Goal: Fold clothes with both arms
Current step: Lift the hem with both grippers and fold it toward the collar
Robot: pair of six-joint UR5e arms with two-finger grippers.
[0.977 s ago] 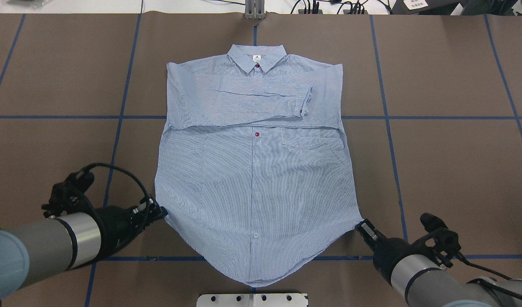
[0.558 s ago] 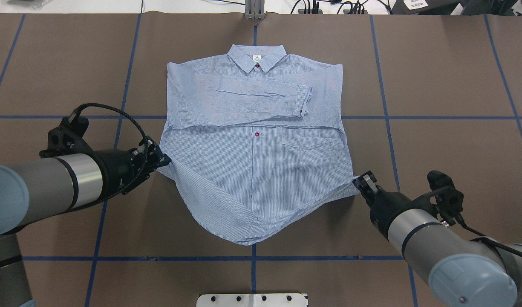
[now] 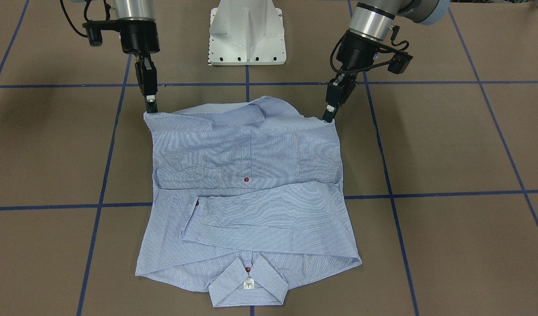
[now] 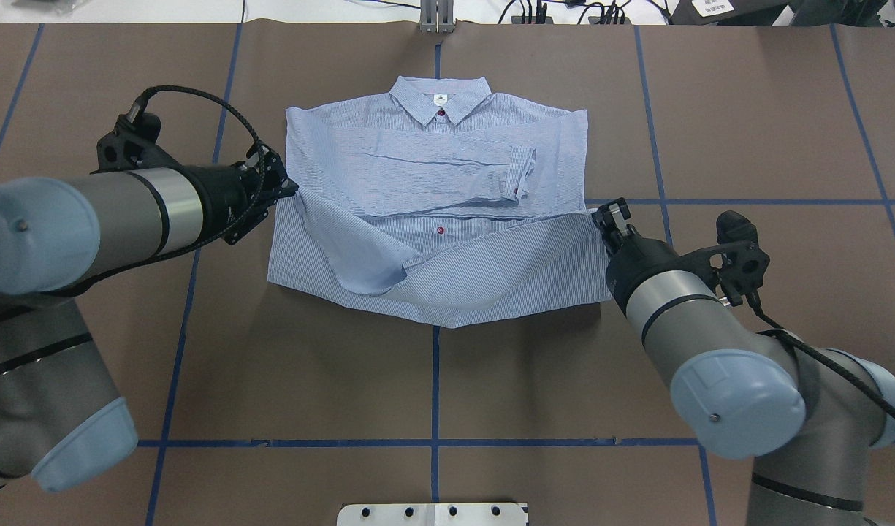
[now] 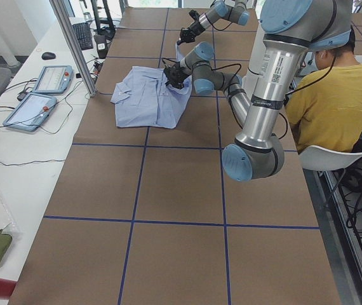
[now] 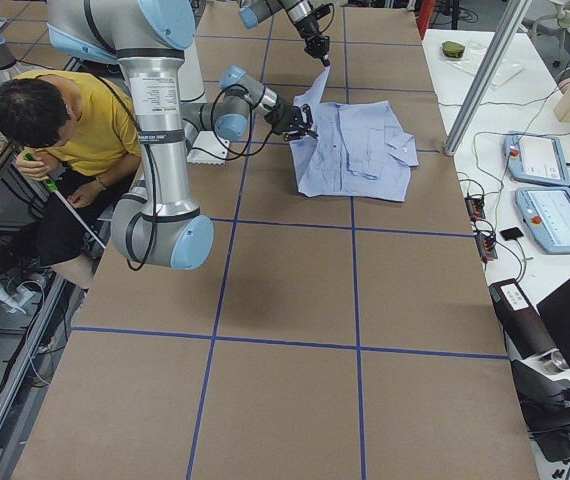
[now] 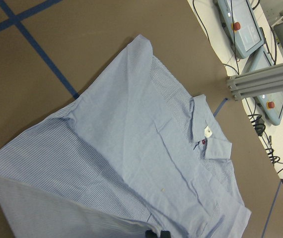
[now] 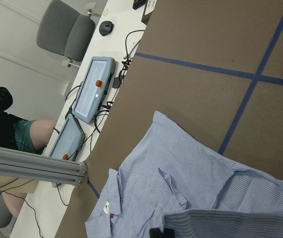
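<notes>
I am looking at a table (image 4: pixel 747 109) covered in brown paper, with blue tape lines (image 4: pixel 434 380) dividing it into large squares. The shirt (image 4: pixel 432 175) is lying on it between the two sets of fingers, with its sleeves folded across the chest.

The left gripper (image 4: pixel 290 188) is pinching one corner of the bottom hem, fingers pressed together on the cloth. The right gripper (image 4: pixel 600 213) is doing the same with the other corner. Both corners are being held above the paper. The lower part of the shirt is sagging in a loose fold between the fingertips, and its low edge is resting on the table on the robot's side of them. The folded sleeves and the collar (image 4: pixel 418 93) are lying flat beyond the fingers.

The white pedestal base (image 3: pixel 247 33) is standing behind both grippers. Well past the collar an aluminium post (image 6: pixel 485 70) is rising at the table's edge. A white bench (image 5: pixel 16 184) there is carrying two control tablets (image 6: pixel 535 160), cables, a keyboard (image 5: pixel 81 35) and a mouse (image 5: pixel 47 55). A grey chair (image 8: pixel 64 29) is standing beyond that bench. A person (image 5: pixel 333 101) in a yellow top is sitting behind the robot.
</notes>
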